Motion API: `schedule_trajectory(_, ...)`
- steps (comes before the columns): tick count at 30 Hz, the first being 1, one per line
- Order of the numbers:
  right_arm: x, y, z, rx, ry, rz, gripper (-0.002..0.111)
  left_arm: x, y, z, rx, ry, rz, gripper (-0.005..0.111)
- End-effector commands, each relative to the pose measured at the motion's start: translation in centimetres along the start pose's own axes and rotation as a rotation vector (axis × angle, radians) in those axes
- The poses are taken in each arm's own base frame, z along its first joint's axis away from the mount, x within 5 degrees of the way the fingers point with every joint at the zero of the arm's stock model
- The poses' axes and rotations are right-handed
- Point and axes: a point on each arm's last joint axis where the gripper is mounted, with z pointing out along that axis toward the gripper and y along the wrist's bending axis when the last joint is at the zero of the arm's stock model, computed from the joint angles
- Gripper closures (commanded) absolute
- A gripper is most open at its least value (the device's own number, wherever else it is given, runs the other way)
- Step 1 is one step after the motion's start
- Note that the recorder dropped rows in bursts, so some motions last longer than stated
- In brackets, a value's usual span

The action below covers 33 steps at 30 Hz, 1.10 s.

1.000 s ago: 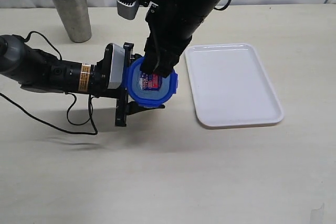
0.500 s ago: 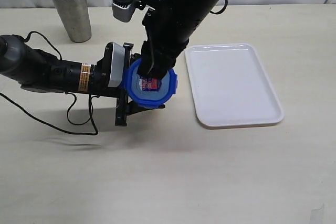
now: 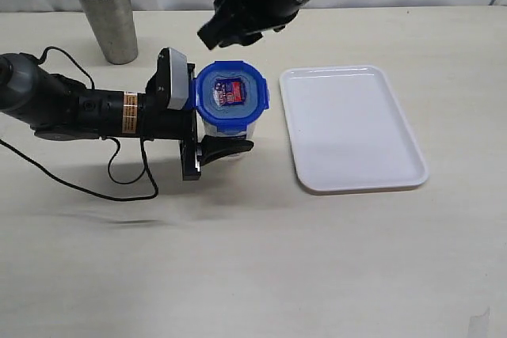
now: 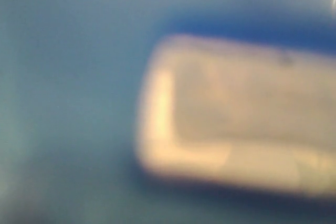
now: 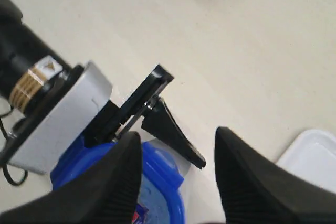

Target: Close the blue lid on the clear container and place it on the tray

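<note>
left gripper clasps the clear container; right gripper, spread, hovers above.

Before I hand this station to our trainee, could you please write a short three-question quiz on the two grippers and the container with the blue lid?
1. True or false: the blue lid sits on top of the clear container.
2. Short answer: is the right gripper open or shut?
3. Multiple choice: what grips the clear container from the side? A. the left gripper B. the right gripper C. neither

Key: 1 true. 2 open, with nothing between its fingers. 3 A.
</note>
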Motion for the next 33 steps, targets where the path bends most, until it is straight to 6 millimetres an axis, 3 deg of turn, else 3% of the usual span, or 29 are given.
schedule_trajectory(1, 0.5, -1.3, -1.1, 0.012, 0.027, 0.205, 0.066, -0.2, -0.3, 0.2, 0.011, -0.011, -0.025, 0.107)
schedule_trajectory(9, 3.0, -2.7, -0.9, -0.092, 0.198, 0.322, 0.066, -0.2, -0.2, 0.2, 0.007, -0.012, -0.027, 0.107)
schedule_trajectory(14, 4.5, -2.4, -0.1, -0.117, 0.259, 0.345, 0.066, -0.1, -0.2, 0.2, 0.007, -0.009, -0.027, 0.107)
schedule_trajectory(26, 5.1, -1.9, 1.7, -0.183, 0.176, 0.367, 0.066, -0.1, -0.2, 0.2, 0.007, -0.009, -0.027, 0.107)
schedule_trajectory(33, 6.3, -1.3, 4.0, -0.273, 0.223, 0.388, 0.066, -0.2, -0.2, 0.2, 0.003, -0.01, -0.028, 0.107)
